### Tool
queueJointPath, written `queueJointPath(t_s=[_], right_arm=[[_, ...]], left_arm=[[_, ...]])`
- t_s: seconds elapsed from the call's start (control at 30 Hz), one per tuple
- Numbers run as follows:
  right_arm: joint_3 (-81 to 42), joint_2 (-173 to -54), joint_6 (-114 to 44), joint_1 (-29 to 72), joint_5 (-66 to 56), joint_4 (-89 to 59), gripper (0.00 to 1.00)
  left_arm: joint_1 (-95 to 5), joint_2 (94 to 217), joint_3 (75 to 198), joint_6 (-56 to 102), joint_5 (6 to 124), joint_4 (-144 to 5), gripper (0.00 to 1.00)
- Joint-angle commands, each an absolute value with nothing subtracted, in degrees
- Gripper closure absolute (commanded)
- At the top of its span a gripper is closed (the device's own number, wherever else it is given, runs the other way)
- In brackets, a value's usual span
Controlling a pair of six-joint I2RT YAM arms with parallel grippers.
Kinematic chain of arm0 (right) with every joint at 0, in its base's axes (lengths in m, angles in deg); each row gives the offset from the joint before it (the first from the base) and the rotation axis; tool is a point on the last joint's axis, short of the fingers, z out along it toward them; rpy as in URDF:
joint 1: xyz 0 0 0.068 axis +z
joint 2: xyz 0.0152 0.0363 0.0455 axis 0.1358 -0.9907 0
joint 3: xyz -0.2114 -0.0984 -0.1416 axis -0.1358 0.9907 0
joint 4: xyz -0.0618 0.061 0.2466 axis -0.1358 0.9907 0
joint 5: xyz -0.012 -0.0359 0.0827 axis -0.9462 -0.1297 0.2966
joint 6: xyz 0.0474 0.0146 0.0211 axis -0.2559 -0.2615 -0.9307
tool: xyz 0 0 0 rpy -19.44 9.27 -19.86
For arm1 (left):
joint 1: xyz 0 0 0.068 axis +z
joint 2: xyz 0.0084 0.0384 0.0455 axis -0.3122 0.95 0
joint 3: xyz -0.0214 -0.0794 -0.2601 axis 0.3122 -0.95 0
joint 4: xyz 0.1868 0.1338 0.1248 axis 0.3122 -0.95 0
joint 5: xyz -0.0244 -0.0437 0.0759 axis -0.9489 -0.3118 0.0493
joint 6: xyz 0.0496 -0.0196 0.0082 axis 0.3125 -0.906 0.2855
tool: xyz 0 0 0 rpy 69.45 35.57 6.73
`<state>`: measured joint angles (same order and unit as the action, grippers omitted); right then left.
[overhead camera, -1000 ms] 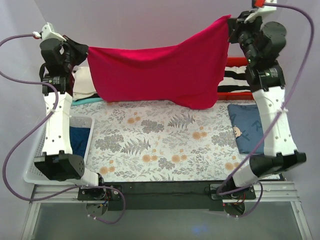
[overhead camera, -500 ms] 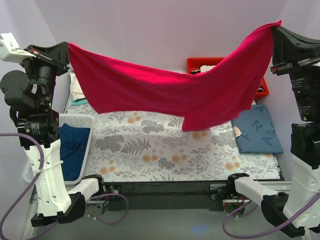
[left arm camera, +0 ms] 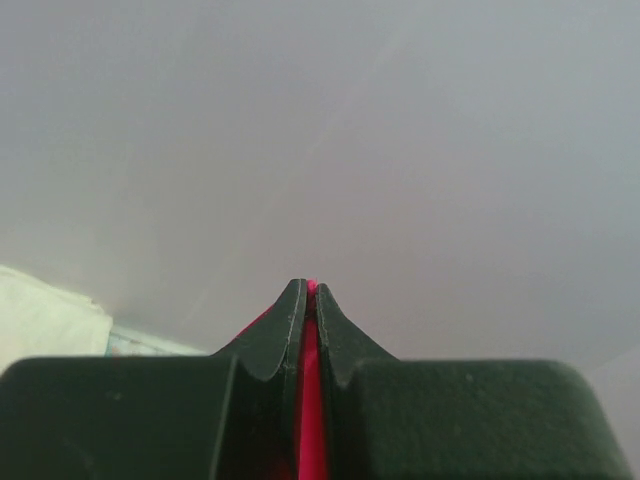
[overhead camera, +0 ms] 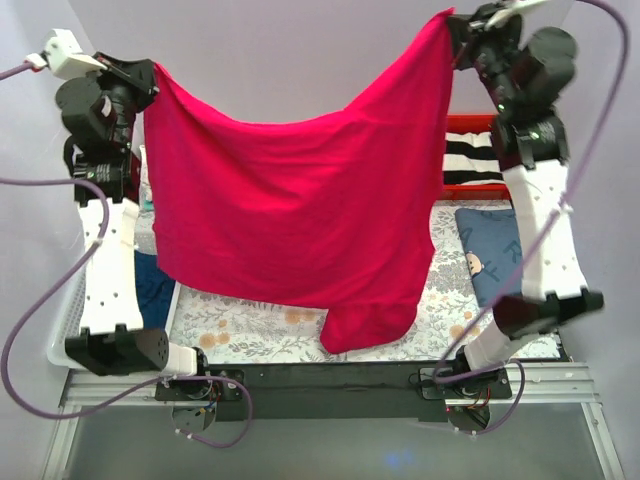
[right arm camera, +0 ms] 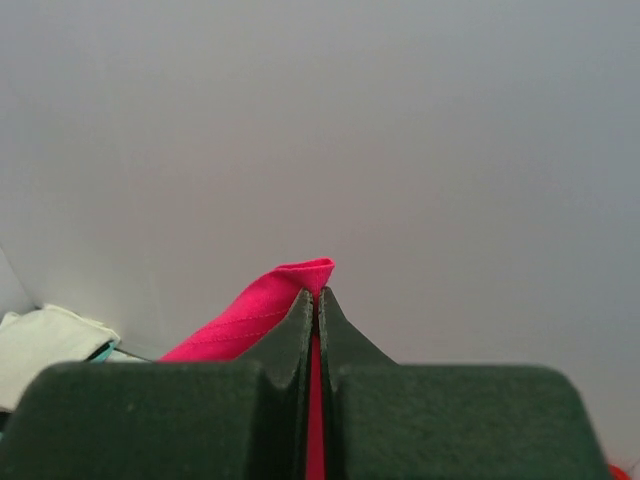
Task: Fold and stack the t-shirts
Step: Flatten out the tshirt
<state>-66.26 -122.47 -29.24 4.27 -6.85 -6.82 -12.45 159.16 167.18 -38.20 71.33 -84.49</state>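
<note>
**Red t-shirt** (overhead camera: 290,220) hung as a sheet between the two raised arms above the table (overhead camera: 250,335). Its lowest flap dangles toward the table's near edge. The left pincer (left arm camera: 308,287) is clamped fully on one upper corner. The right pincer (right arm camera: 315,294) is clamped fully on the other, with a small fold of cloth showing past its tips. The cloth sags at mid-span, so it is judged light, limp and unable to hold shape. Corners and hems are the soundest places to grip. A blue shirt (overhead camera: 490,250) lies flat at the right.
</note>
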Motion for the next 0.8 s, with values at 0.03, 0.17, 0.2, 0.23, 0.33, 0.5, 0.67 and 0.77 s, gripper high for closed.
queueJointPath(t_s=[0.03, 0.17, 0.2, 0.23, 0.33, 0.5, 0.67, 0.77], right_arm=[[-76.77, -131.01, -28.22, 4.24, -9.00, -11.22, 0.99], [-79.68, -133.42, -25.32, 4.24, -10.67, -13.76, 0.99], [-79.25, -132.98, -25.06, 4.24, -10.85, -14.64, 0.99], [-77.50, -131.67, -24.79, 4.24, -11.03, -15.08, 0.99], [-75.29, -127.98, -23.65, 4.24, -10.33, -18.78, 0.99], [-70.29, -120.16, -20.49, 4.24, -10.06, -22.02, 0.99], [-55.46, -108.56, -20.83, 4.24, -6.55, -25.81, 0.99], [-37.98, -101.97, -24.77, 4.24, -5.31, -26.60, 0.99]], left_arm=[[-12.65, 163.46, 164.29, -40.11, 72.69, -76.39, 1.00], [-12.65, 166.37, 164.46, -41.86, 71.56, -71.90, 1.00], [-12.65, 166.55, 164.54, -42.13, 71.11, -71.63, 1.00], [-12.65, 166.47, 164.55, -42.74, 70.67, -68.32, 1.00], [-12.65, 165.86, 166.21, -43.27, 69.70, -67.06, 1.00], [-12.65, 159.10, 162.64, -42.66, 68.56, -63.46, 1.00], [-12.65, 146.53, 146.47, -45.12, 67.78, -58.89, 1.00], [-12.65, 140.83, 131.71, -45.30, 64.97, -59.32, 1.00]])
